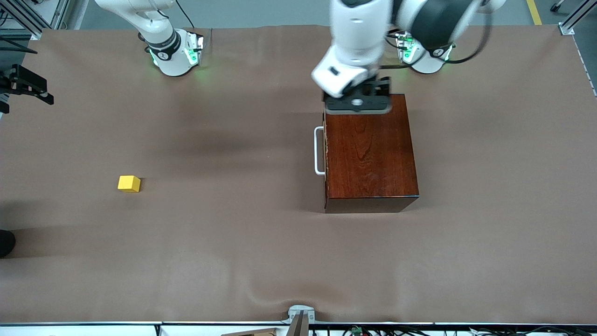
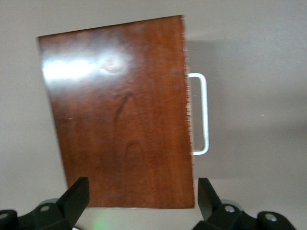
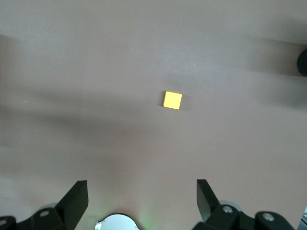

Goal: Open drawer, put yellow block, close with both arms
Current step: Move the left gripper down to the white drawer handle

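Observation:
The dark mahogany box (image 1: 371, 151) stands mid-table with the drawer shut. Its white U-shaped handle (image 1: 319, 150) faces the right arm's end of the table. The yellow block (image 1: 129, 183) lies on the table toward the right arm's end, well apart from the box. My left gripper (image 1: 357, 105) hangs open and empty over the box's end nearest the robot bases. The left wrist view shows its fingers (image 2: 76, 196) spread less wide than the box top (image 2: 120, 115), with the handle (image 2: 201, 115) beside it. My right gripper (image 3: 142, 199) is open and empty, high above the block (image 3: 172, 100).
A brown cover (image 1: 233, 261) spreads over the whole table. A dark object (image 1: 5, 242) sits at the edge at the right arm's end. A grey clamp (image 1: 301, 317) sits on the edge nearest the front camera.

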Robot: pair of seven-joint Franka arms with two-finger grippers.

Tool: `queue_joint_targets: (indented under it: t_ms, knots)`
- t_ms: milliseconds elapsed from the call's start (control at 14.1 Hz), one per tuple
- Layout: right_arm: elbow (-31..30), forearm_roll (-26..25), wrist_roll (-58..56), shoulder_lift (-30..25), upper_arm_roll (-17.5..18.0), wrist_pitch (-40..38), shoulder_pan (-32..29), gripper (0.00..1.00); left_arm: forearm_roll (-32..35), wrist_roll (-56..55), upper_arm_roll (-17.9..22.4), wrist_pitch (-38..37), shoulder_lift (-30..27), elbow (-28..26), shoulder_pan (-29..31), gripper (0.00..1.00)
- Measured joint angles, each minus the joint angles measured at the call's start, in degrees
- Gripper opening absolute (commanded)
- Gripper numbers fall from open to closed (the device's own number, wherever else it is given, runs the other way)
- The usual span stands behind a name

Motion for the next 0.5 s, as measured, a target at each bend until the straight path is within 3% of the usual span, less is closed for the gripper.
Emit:
queue_joint_targets:
  t_ms: [496]
  knots:
    - [0.0, 0.0, 0.0, 0.0, -0.02, 0.0, -0.01, 1.0, 2.37, -15.37, 0.84, 6.25, 8.48, 1.36, -8.46, 1.0]
